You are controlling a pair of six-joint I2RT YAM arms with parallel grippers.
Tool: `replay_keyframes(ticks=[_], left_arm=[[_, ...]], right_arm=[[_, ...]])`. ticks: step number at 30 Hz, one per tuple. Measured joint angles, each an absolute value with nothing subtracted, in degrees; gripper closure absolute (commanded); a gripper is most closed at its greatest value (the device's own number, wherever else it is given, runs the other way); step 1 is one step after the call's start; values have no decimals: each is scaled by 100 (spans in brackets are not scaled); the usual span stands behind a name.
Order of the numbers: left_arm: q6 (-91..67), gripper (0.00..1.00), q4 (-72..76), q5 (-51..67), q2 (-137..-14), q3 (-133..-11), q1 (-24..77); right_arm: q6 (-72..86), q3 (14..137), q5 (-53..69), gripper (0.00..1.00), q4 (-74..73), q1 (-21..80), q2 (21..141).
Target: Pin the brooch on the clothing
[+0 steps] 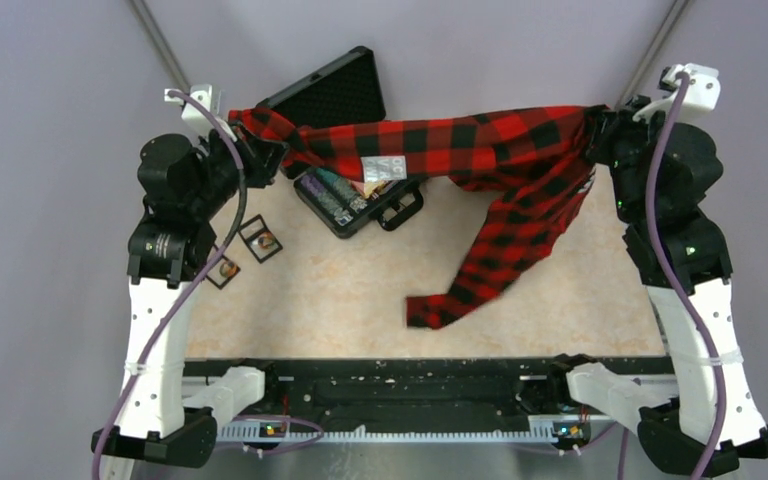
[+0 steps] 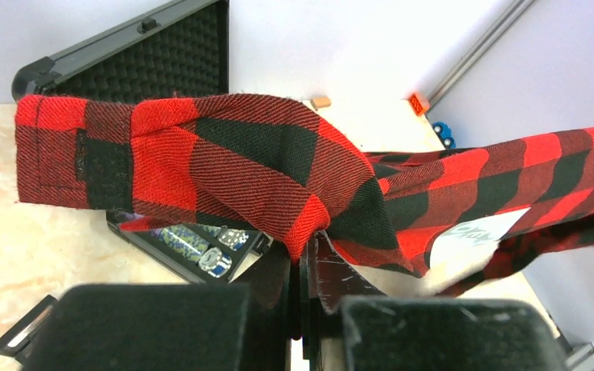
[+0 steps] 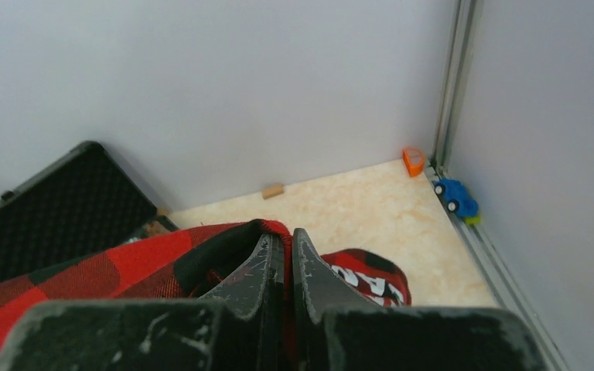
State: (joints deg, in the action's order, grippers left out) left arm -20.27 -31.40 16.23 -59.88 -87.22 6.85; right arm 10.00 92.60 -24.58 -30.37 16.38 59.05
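The red-and-black checked shirt (image 1: 460, 140) hangs stretched between my two grippers above the table. One sleeve hangs in the air above the tabletop (image 1: 440, 305). My left gripper (image 1: 260, 155) is shut on the shirt's left end, and the cloth bunches at its fingertips in the left wrist view (image 2: 313, 243). My right gripper (image 1: 600, 135) is shut on the right end, with a fold of cloth pinched between its fingers (image 3: 282, 236). White lettering (image 3: 371, 286) shows on a fold below. Two small black cards, each with a small round brooch-like piece (image 1: 260, 240) (image 1: 223, 270), lie on the table beside the left arm.
An open black case (image 1: 345, 200) holding poker chips (image 2: 201, 247) lies under the shirt's left part, its foam-lined lid (image 1: 335, 90) raised behind. At the far right corner are a blue toy car (image 3: 456, 199) and an orange piece (image 3: 412, 161), with a small wooden block (image 3: 272, 190) farther left along the back wall.
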Motion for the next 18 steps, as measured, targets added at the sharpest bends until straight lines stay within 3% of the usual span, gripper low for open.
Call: replay_keyframes(ticks=[8,10,12,13,14,18], left_arm=[[-1883,100,-3301,1951,-5824,-8517,672],[-1879,100,-3332,1999,-5813,-8503,659],[-1874,100,-3356,1968,-5811,-8493,644],[-1868,100,-3356,1907,-5813,-8484,635],[-1844,100,-3356,1802,-5815,-8462,628],[-1732,100,-3402,1219,-5924,-8287,574]], right_arm=[[862,8195,-2668,100,-2762,1638,5693],[862,8049,-2639,84,-2735,1638,5767],[895,7994,-2512,49,-2746,1636,5977],[932,7992,-2432,40,-2762,1634,6099],[1026,7990,-2355,33,-2775,1629,6213],[1271,7511,-1737,20,-2867,1603,6462]])
